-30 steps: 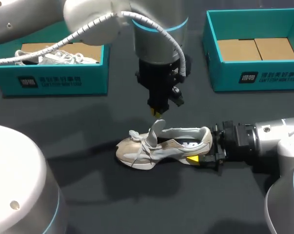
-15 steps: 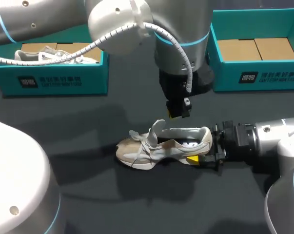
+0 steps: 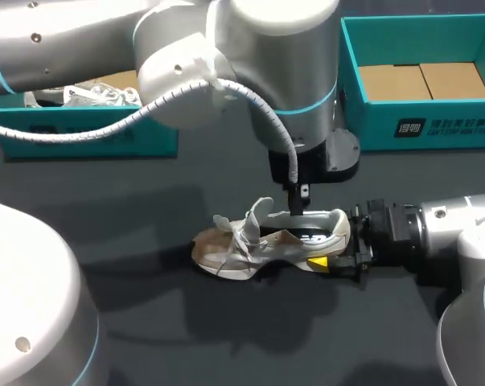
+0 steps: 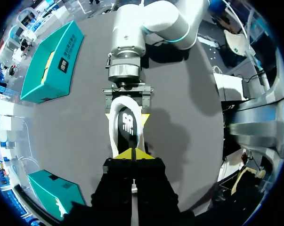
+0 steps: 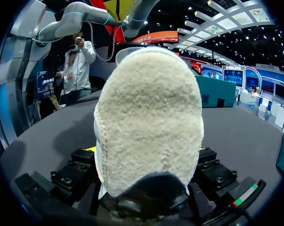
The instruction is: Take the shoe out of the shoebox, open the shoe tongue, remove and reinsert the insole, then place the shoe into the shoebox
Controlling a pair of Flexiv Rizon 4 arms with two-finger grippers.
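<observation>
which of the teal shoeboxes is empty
The right shoebox: only its bare cardboard floor shows inside. The left shoebox holds a white shoe.

**Camera arrangement, three views**

Head view: fixed, high behind the robot, looking down over the table point(image 3: 186, 338). Left wrist view: straight down, close above the shoe point(image 4: 127, 125). Right wrist view: level along the tabletop, tight against the heel. All three share the shoe.
</observation>
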